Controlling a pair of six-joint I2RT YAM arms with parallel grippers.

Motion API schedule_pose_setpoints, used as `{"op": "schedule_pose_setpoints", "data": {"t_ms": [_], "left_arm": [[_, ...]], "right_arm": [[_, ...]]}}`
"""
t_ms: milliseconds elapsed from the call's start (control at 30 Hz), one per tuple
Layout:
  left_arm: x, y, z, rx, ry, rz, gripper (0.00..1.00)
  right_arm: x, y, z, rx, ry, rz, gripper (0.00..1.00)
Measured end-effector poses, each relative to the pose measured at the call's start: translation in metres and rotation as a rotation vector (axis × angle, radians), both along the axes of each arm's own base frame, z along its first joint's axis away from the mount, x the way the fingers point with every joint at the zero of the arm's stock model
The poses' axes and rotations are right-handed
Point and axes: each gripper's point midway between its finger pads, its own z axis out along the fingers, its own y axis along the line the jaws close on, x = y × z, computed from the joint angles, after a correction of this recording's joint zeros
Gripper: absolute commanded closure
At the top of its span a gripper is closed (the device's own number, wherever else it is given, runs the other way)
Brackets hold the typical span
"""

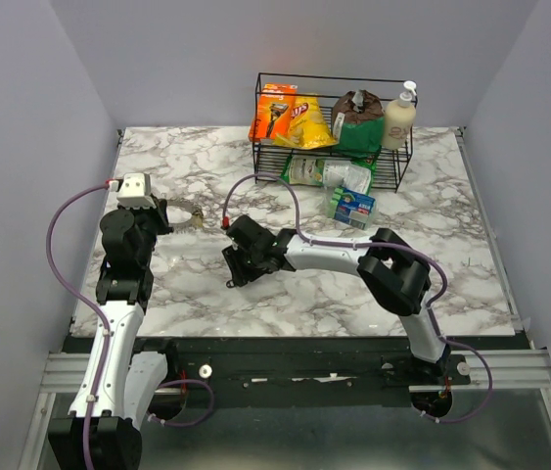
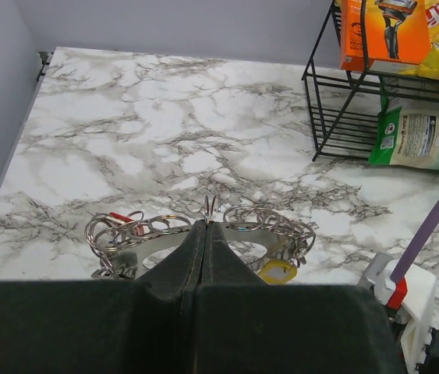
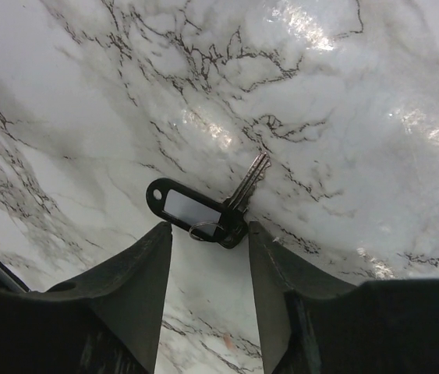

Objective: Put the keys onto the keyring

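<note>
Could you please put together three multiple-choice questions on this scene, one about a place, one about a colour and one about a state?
1. Where is the key with the black tag? A on the marble table, between the fingers of the right gripper; B on a plate; C in a drawer.
2. What colour is the razor box in the wire basket? A blue; B orange; C white.
3. How is the left gripper? A wide open; B shut on nothing; C shut on the keyring.
Answers: 1 A, the right wrist view shows it lying between the spread fingers; 2 B, its face is plainly orange; 3 C, the closed fingers pinch the ring.
</note>
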Motion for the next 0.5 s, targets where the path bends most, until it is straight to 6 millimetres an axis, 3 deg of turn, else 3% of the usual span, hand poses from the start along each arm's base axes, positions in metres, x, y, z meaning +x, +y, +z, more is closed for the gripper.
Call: {"op": "schedule_pose_setpoints", "data": {"t_ms": [333, 500], "left_arm": [[0.0005, -0.0001, -0.0007, -0.001, -0.005, 0.000, 1.00], [0.0002, -0.0005, -0.0052, -0.002, 0.003, -0.003, 1.00]], "right_arm": [[-0.0037, 0.0011, -0.0031, -0.021, 0.001, 0.002, 0.68], [-0.0022, -0.0001, -0.0040, -0.029, -0.006, -0.009, 0.71]]}}
